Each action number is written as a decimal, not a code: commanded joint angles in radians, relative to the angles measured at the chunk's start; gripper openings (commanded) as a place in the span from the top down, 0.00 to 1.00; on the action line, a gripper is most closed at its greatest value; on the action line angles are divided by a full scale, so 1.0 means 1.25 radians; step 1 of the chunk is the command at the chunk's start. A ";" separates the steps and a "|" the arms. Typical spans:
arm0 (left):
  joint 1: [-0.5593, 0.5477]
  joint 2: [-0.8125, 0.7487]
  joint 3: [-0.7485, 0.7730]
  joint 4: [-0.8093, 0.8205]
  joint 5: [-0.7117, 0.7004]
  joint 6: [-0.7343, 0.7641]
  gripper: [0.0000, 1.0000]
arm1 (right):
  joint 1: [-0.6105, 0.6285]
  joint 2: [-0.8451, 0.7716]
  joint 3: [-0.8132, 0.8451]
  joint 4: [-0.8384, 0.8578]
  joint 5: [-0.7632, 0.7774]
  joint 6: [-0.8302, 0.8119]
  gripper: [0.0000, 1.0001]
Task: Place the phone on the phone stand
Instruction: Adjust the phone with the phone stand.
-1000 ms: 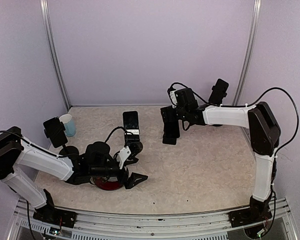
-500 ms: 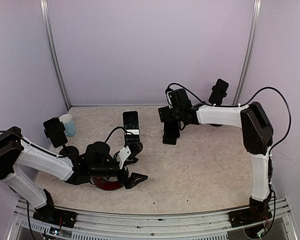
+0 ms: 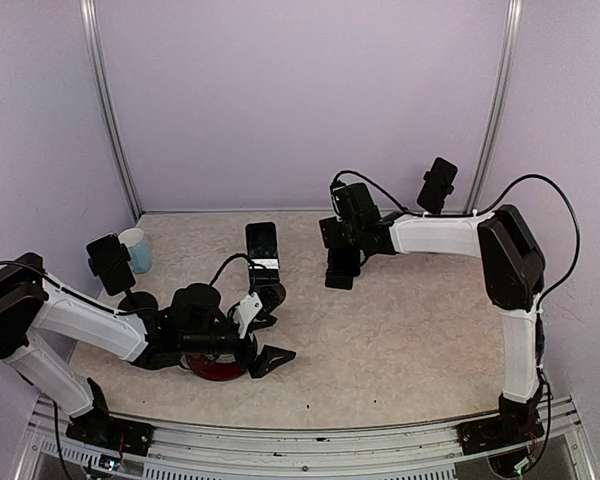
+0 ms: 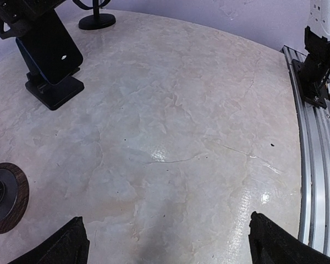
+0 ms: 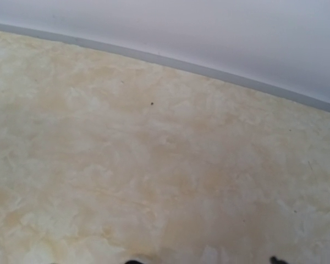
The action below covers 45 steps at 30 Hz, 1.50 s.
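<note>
A black phone (image 3: 342,260) leans tilted on a black block-shaped phone stand (image 3: 339,281) at mid table. It also shows in the left wrist view (image 4: 48,50) on the stand (image 4: 55,91). My right gripper (image 3: 340,238) hangs just above the phone's top. In the right wrist view (image 5: 203,262) only its two fingertips (image 5: 132,262) show, wide apart, with bare table between them. My left gripper (image 3: 271,338) lies low near the front, open and empty, and shows the same in the left wrist view (image 4: 165,247).
Other phones stand on holders at the centre (image 3: 262,245), the left (image 3: 110,263) and the back right (image 3: 440,184). A pale cup (image 3: 136,250) stands at the left. A dark red round disc (image 3: 216,368) lies under my left arm. The metal rail (image 4: 319,165) runs along the table's near edge.
My right wrist has shifted a little to the left and down over the phone. The phone and stand stay in place. My left arm has not moved.
</note>
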 commanded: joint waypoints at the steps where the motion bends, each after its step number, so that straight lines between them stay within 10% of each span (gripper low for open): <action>1: -0.006 0.006 0.017 0.009 -0.009 0.004 0.01 | 0.004 -0.052 -0.030 0.033 0.022 -0.001 0.21; 45: -0.006 0.004 0.023 -0.006 -0.014 0.008 0.01 | -0.004 -0.063 -0.106 0.117 0.000 0.060 0.20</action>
